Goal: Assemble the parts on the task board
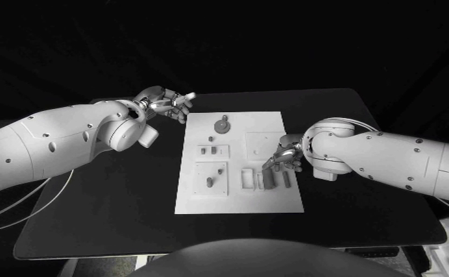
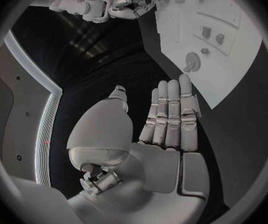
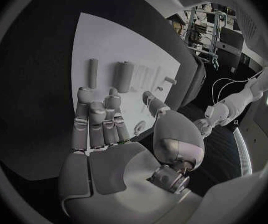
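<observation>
White task board (image 1: pixel 239 192) lies mid-table on the black table (image 1: pixel 112 205) in head view. Round disc part (image 1: pixel 222 125) sits near the board's 12 o'clock end, left of centre. Two small parts (image 1: pixel 211 151) stand in a raised panel just below it. Another panel toward 7 o'clock carries small pegs (image 1: pixel 215 177). Long bar parts (image 1: pixel 269 178) lie side by side toward 4 o'clock of the board, next to slot outlines (image 1: pixel 248 178).

Left hand (image 1: pixel 171 104) hovers off the board at its 11 o'clock corner, above the table. Left wrist view shows this hand (image 2: pixel 171 117) flat, fingers straight and side by side, thumb apart, holding nothing, board corner just beyond the fingertips.

Right hand (image 1: pixel 285 154) is over the board's 3 o'clock edge, fingers pointing down toward the bar parts. Right wrist view: hand (image 3: pixel 99 122) has fingers extended together, thumb spread off to the side, nothing in grasp; two bar parts (image 3: pixel 124 76) lie flat on the board just beyond the fingertips. Can't tell if the fingertips touch the board.
</observation>
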{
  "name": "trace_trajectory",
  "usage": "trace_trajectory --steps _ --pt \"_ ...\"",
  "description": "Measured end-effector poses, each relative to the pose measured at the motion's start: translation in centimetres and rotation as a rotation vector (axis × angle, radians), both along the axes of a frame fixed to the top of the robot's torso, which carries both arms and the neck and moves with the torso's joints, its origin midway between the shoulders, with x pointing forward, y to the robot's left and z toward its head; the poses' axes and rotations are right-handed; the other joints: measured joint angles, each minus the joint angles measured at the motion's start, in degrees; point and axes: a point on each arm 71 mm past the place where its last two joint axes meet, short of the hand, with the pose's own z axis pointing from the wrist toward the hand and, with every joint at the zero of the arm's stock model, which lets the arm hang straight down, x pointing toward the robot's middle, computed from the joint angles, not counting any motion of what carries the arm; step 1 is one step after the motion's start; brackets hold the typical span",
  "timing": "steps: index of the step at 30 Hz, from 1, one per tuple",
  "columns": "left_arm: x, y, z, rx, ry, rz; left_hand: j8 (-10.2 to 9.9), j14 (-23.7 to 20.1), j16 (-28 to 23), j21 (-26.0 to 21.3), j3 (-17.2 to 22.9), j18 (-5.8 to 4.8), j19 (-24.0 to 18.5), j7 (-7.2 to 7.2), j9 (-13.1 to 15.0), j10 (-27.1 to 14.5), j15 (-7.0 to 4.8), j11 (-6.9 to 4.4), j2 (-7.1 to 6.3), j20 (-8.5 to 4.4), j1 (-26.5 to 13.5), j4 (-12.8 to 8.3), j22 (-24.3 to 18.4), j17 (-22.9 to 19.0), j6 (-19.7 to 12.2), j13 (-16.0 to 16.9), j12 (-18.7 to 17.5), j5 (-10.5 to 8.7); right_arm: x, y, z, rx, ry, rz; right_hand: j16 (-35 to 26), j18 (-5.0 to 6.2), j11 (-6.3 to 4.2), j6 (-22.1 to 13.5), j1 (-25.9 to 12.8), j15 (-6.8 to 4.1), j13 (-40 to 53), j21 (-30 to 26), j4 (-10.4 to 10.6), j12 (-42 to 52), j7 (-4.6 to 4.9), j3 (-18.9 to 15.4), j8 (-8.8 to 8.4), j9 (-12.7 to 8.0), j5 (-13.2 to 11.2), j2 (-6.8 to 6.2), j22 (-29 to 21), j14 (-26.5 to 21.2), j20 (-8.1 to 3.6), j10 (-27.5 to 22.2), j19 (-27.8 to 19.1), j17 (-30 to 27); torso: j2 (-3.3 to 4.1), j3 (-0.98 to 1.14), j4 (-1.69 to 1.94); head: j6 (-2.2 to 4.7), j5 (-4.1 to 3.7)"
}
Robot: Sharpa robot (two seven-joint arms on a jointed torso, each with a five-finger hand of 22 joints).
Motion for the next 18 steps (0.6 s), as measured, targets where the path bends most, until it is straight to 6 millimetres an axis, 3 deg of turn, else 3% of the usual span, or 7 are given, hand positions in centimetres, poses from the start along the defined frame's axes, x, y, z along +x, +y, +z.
trace_trajectory --steps 18 --pt "0.0 0.0 0.0 0.000 0.000 0.000 0.00 0.00 0.00 0.00 0.00 0.09 0.00 0.00 0.00 0.00 0.00 0.00 0.00 0.00 0.00 0.00 0.00 0.01 0.00 0.00 0.00 0.00 -0.3 0.3 -1.4 -0.023 0.021 0.015 0.00 -0.32 0.00 0.15 0.20 0.02 0.00 0.00 0.00 0.00 -0.03 0.00 0.00 0.05 0.00 0.20 0.00 0.00 0.00 0.00 0.00 0.04 0.01 0.02 0.01 -0.19 0.19"
